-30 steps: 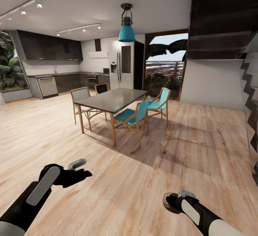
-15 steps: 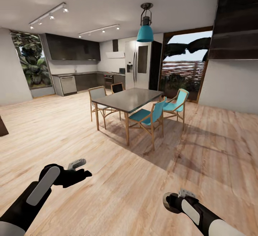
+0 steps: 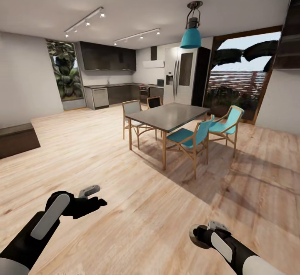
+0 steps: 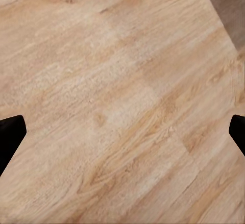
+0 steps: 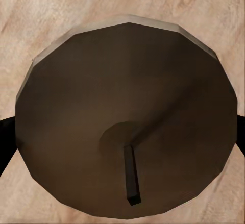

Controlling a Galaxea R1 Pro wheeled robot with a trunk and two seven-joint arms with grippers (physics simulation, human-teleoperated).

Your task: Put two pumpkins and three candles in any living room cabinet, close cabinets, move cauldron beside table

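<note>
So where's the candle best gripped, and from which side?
Grip the candle across its round side wall, coming from the wick end: it is a short cylinder, flat wick face towards the right claw, fingers on opposite sides.

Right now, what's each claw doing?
Left claw: open, empty, over bare floor.
Right claw: shut on a candle.

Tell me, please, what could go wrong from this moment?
1. The candle is held by the right pincer only at its sides; a quick turn might let it slip to the floor.
2. The dark cabinet lies at the head view's left edge, so steering toward it could bump its corner.
</note>
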